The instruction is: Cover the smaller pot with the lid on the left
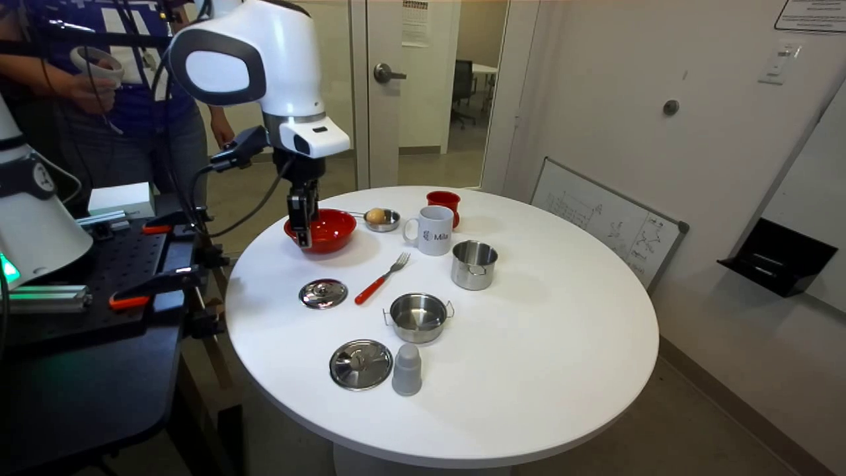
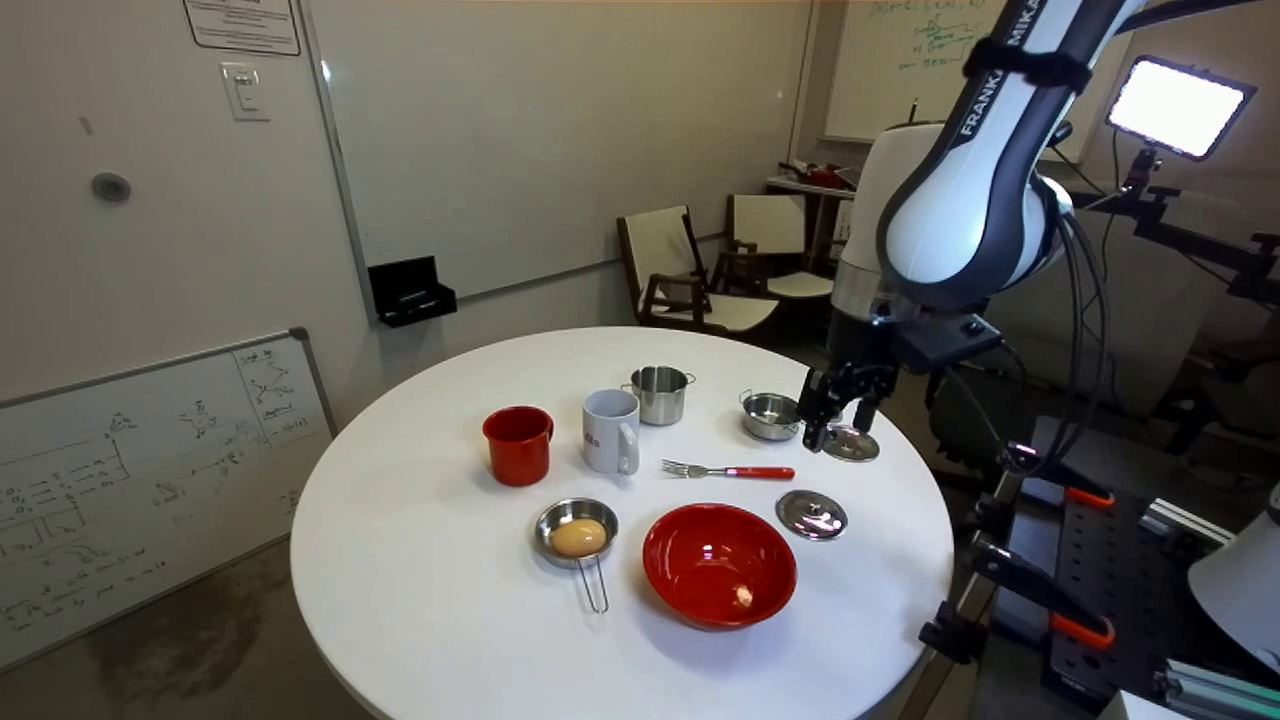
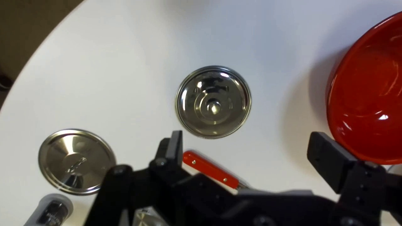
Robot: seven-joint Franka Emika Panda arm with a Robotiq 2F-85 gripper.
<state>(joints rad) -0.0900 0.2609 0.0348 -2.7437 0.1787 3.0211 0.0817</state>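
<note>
The lid, small, round and shiny with a centre knob, lies flat on the white table in both exterior views. In the wrist view the lid is near the middle, just beyond the fingertips. The smaller pot, a tall steel cylinder, stands upright and uncovered beside the white mug, also in an exterior view. It does not show clearly in the wrist view. My gripper is open and empty above the table, with fingers wide apart. It hangs near the red bowl in an exterior view.
The wider pot, larger lid and grey shaker-like item stand on one side. A red-handled fork lies by the lid. The red bowl, egg pan, white mug and red mug are also there.
</note>
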